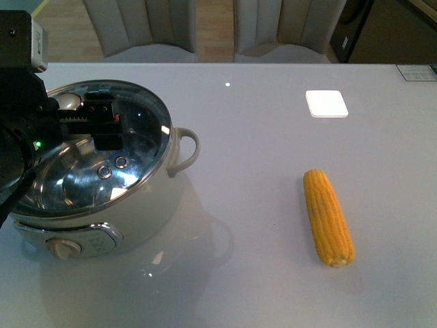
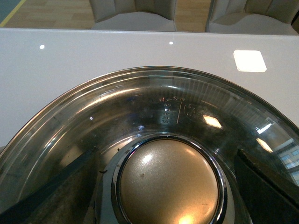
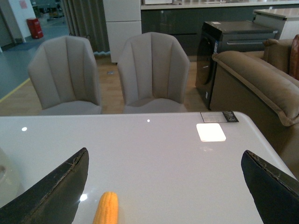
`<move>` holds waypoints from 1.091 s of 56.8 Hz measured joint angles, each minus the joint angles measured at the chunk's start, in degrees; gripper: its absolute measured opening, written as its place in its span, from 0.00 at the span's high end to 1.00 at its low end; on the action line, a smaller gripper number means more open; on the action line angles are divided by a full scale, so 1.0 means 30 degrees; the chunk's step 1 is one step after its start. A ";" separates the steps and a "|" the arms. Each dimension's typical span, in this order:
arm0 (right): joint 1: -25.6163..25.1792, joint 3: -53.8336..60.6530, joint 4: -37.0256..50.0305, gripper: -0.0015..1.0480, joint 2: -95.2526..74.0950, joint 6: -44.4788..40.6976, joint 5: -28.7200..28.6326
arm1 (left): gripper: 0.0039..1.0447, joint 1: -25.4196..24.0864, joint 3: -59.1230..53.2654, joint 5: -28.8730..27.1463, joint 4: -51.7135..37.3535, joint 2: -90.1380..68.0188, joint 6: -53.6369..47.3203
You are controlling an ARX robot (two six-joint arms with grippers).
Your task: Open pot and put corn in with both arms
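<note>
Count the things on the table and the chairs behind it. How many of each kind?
Pot: 1
Glass lid: 1
Corn cob: 1
Chairs: 2
Total: 5

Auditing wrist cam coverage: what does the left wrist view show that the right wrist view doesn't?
Left wrist only: the glass lid and its gold knob, flanked by the fingers of the left gripper.
Right wrist only: the corn, a sofa, the open right gripper over the table.
Both: the white table, two grey chairs, a bright square reflection.
</note>
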State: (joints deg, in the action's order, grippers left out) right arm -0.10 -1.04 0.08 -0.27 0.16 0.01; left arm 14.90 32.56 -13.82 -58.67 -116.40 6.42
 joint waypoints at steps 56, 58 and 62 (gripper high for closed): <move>0.0000 0.0000 0.0000 0.09 0.0000 0.0000 0.0000 | 0.57 -0.0044 0.0401 -0.0386 0.3279 0.3861 -0.0211; 0.0000 0.0000 0.0000 0.09 0.0000 0.0000 0.0000 | 0.57 -0.0102 0.0430 -0.0335 0.3432 0.4138 -0.0233; 0.0000 0.0000 0.0000 0.09 0.0000 0.0000 0.0000 | 0.57 -0.0277 0.0430 -0.0248 0.3730 0.4692 -0.0328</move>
State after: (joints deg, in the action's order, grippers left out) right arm -0.10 -1.04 0.08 -0.27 0.16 0.01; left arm 14.06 33.85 -14.57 -47.48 -102.32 5.43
